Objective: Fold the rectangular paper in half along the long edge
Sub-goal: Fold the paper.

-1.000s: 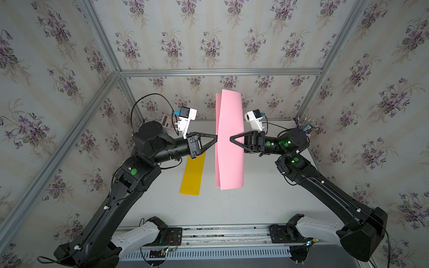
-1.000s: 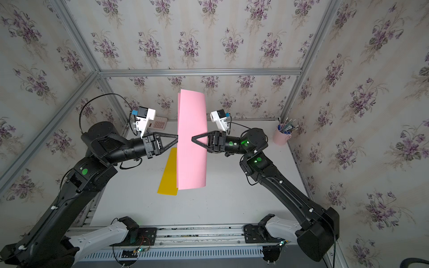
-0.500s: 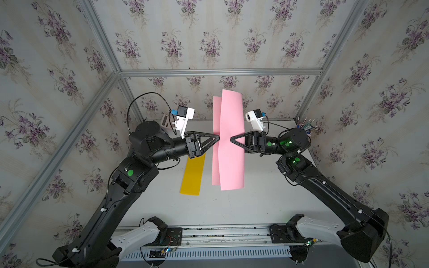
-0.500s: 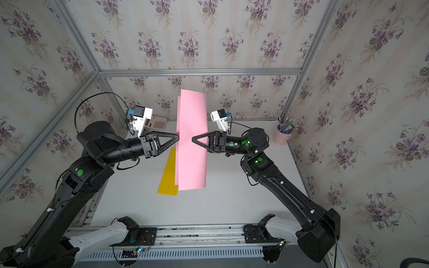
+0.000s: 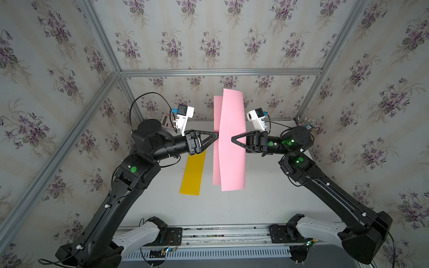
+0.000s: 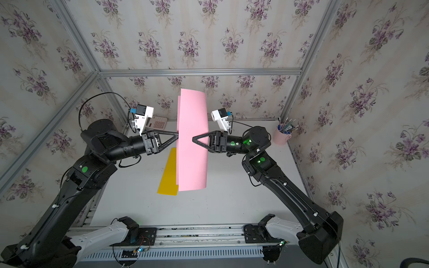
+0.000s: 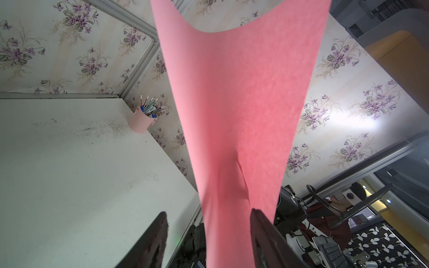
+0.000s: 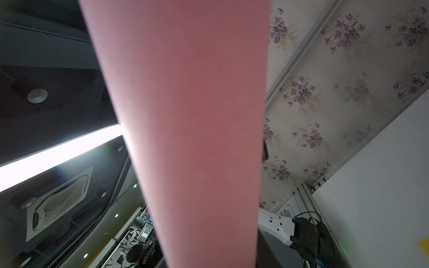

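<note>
The pink rectangular paper [image 5: 232, 150] [image 6: 191, 150] hangs upright in the air above the table, loosely doubled, with a rear layer showing past its left edge. My right gripper [image 5: 232, 139] [image 6: 193, 139] is shut on the paper at mid-height from the right. My left gripper [image 5: 216, 135] [image 6: 177, 135] stands at the paper's left edge. In the left wrist view its fingers [image 7: 257, 222] are apart and the paper [image 7: 232, 104] runs between them, close to one finger, with a small crease. In the right wrist view the paper [image 8: 185, 116] hides the fingertips.
A yellow paper strip [image 5: 192, 174] [image 6: 168, 176] lies flat on the white table [image 5: 255, 204], left of the pink sheet. A pink cup of pens [image 6: 282, 137] [image 7: 141, 120] stands in the back right corner. A calculator [image 6: 157, 121] lies at the back left. Patterned walls enclose the table.
My left gripper has gone from shut on the paper's left edge to open, and the left arm has drawn back slightly. The rear layer has swung out leftward. The right gripper has stayed put.
</note>
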`<state>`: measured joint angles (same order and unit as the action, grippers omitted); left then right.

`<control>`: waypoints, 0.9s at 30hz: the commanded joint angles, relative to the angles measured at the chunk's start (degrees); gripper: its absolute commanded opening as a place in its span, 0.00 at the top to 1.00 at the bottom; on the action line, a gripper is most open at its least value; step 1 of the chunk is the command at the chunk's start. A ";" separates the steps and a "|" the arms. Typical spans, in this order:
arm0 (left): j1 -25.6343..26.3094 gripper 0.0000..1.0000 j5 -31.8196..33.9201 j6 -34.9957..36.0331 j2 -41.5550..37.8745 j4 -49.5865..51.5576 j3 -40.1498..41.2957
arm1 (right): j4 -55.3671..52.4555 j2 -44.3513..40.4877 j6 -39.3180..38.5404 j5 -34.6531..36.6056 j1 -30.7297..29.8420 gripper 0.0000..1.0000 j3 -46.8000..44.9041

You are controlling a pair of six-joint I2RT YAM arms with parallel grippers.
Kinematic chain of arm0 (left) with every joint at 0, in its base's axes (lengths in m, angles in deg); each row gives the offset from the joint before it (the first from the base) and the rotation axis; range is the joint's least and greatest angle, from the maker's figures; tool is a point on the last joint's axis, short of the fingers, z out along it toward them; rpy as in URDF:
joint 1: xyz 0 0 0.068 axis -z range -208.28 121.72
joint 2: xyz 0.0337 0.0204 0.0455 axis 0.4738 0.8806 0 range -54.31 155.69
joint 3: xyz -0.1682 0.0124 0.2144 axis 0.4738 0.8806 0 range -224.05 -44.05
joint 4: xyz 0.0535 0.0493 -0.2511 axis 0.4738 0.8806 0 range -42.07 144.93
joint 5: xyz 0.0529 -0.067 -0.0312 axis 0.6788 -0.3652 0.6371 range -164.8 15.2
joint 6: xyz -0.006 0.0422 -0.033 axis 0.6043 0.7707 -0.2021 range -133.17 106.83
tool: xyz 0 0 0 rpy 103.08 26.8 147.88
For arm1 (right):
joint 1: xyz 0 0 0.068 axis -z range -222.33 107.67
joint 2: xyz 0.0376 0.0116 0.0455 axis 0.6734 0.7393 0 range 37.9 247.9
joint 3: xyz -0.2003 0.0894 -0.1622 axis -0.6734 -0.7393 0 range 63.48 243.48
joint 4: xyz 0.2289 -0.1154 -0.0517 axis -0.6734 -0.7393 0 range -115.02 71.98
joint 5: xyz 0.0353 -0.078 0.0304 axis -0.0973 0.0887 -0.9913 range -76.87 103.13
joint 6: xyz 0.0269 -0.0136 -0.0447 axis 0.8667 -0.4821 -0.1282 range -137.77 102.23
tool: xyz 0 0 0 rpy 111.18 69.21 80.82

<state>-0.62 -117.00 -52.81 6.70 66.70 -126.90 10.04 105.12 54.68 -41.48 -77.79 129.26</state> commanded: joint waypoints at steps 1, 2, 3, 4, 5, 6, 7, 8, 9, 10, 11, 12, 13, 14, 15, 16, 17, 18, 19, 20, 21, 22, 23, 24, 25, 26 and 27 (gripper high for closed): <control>-0.06 0.41 -1.36 -0.94 -0.04 -3.94 0.17 | -0.10 -0.07 -0.95 0.23 0.04 0.66 0.25; -0.06 0.41 -1.50 -1.26 -0.15 -4.35 0.30 | -0.41 -0.01 -1.25 0.39 0.04 0.66 0.23; -0.06 0.41 -1.53 -1.61 -0.28 -4.77 0.58 | -0.99 0.02 -1.49 0.59 0.04 0.67 0.23; -0.06 0.41 -1.61 -1.90 -0.28 -5.17 0.78 | -1.12 0.02 -1.60 0.81 0.04 0.66 0.15; -0.06 0.41 -1.75 -2.09 -0.37 -5.39 0.91 | -1.69 0.14 -1.96 0.91 0.04 0.67 0.22; -0.06 0.41 -1.80 -2.27 -0.37 -5.49 1.01 | -2.06 0.19 -2.20 1.12 0.04 0.67 0.16; -0.06 0.41 -1.86 -2.45 -0.37 -5.67 1.15 | -1.87 0.15 -2.10 1.25 0.04 0.67 0.06; -0.06 0.41 -2.03 -2.70 -0.37 -5.95 1.41 | -1.86 0.19 -2.08 1.33 0.04 0.67 0.05; -0.06 0.41 -2.17 -2.89 -0.37 -6.27 1.58 | -1.95 0.20 -2.07 1.50 0.04 0.67 0.10; -0.06 0.41 -2.21 -3.06 -0.37 -6.40 1.77 | -1.87 0.19 -2.08 1.59 0.04 0.67 -0.03; -0.05 0.41 -2.42 -3.21 -0.37 -6.87 2.03 | -1.94 0.28 -2.05 1.61 0.04 0.67 0.05; -0.02 0.41 -2.49 -3.42 -0.37 -7.06 2.21 | -1.99 0.28 -2.07 1.69 0.04 0.67 0.01; 0.02 0.41 -2.58 -3.51 -0.37 -7.29 2.34 | -2.03 0.28 -2.13 1.81 0.04 0.67 -0.04; -0.03 0.41 -2.69 -3.60 -0.40 -7.41 2.45 | -2.24 0.36 -2.24 1.86 0.04 0.67 0.05; -0.01 0.41 -2.70 -3.67 -0.44 -7.59 2.52 | -2.46 0.32 -2.39 2.00 0.04 0.67 0.05; 0.03 0.41 -2.88 -3.69 -0.37 -7.73 2.52 | -2.73 0.37 -2.48 2.09 0.04 0.67 0.05; 0.00 0.41 -2.94 -3.76 -0.40 -7.82 2.52 | -2.97 0.37 -2.63 2.18 0.04 0.67 0.05; 0.02 0.41 -3.08 -3.78 -0.45 -7.94 2.52 | -3.43 0.45 -2.85 2.31 0.04 0.67 0.18; 0.01 0.41 -3.15 -3.80 -0.46 -7.95 2.48 | -3.61 0.54 -2.93 2.39 -0.01 0.67 0.06; -0.02 0.41 -3.25 -3.87 -0.50 -8.02 2.47 | -3.96 0.62 -3.17 2.40 0.04 0.67 0.07; 0.03 0.41 -3.39 -3.82 -0.59 -8.01 2.45 | -4.55 0.71 -3.40 2.58 0.04 0.67 0.14; -0.03 0.41 -3.46 -3.82 -0.71 -8.04 2.43 | -4.74 0.80 -3.60 2.58 0.04 0.67 0.08; -0.02 0.41 -3.47 -3.86 -0.87 -8.04 2.43 | -5.42 0.94 -3.99 2.74 0.04 0.67 0.14; 0.02 0.41 -3.50 -3.76 -1.03 -8.13 2.52 | -5.72 0.98 -4.22 2.93 0.04 0.67 0.06; 0.02 0.41 -3.64 -3.74 -1.14 -8.17 2.58 | -5.72 1.15 -4.22 2.84 0.04 0.67 -0.01; 0.03 0.41 -3.60 -3.78 -1.29 -8.20 2.66 | -5.54 1.11 -4.12 2.89 0.04 0.67 -0.16; -0.01 0.41 -3.54 -3.70 -1.41 -8.13 2.81 | -4.80 1.16 -3.72 2.86 0.02 0.67 -0.35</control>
<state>-0.60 -119.77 -56.66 5.63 60.99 -124.30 4.40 106.15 51.62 -38.77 -77.79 129.11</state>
